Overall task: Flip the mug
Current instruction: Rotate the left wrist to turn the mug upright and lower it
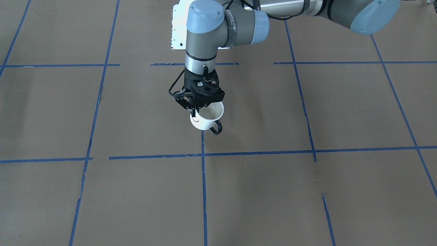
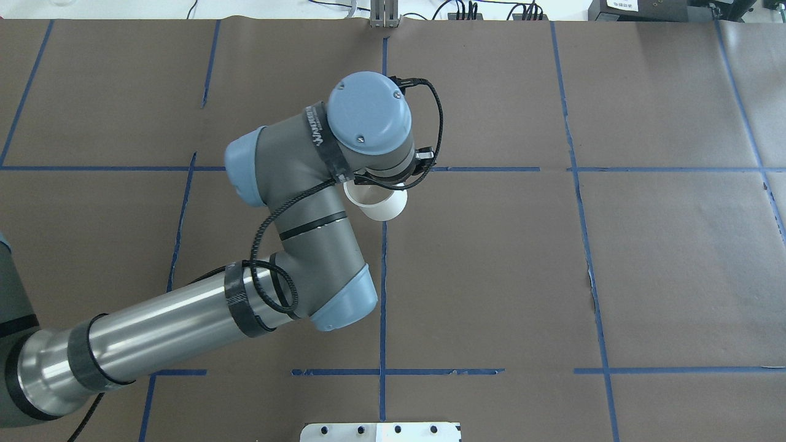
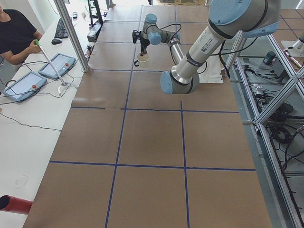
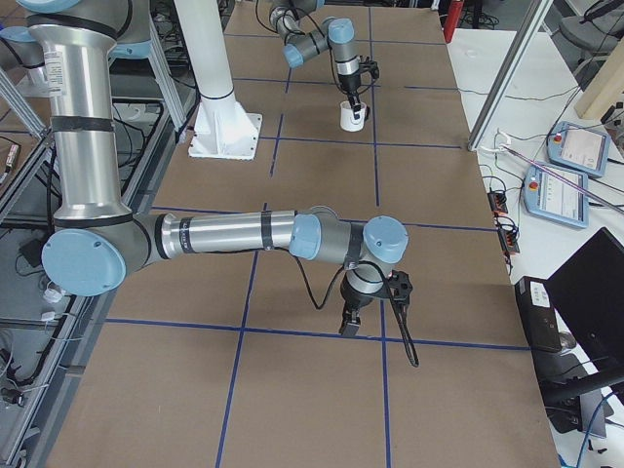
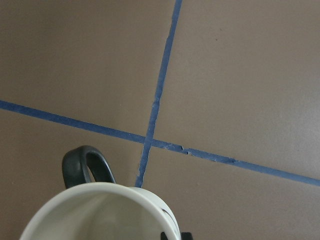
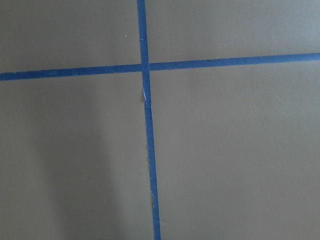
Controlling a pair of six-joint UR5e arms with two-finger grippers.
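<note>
My left wrist view's bottom edge crops the small white black-handled mug (image 5: 100,215). My right gripper (image 4: 348,328) shows empty.

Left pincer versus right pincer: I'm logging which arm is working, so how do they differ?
The left pincer grips the mug, tilted, by its rim; the right pincer carries nothing visible. The left pincer is at the middle of the table, the right pincer nearer the robot's right end. Both point down.

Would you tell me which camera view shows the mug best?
Exterior front-facing: the mug shows rim, handle and part of its face, held by the left gripper. Overhead, the arm half hides it; side views show it tiny; left wrist crops it.
</note>
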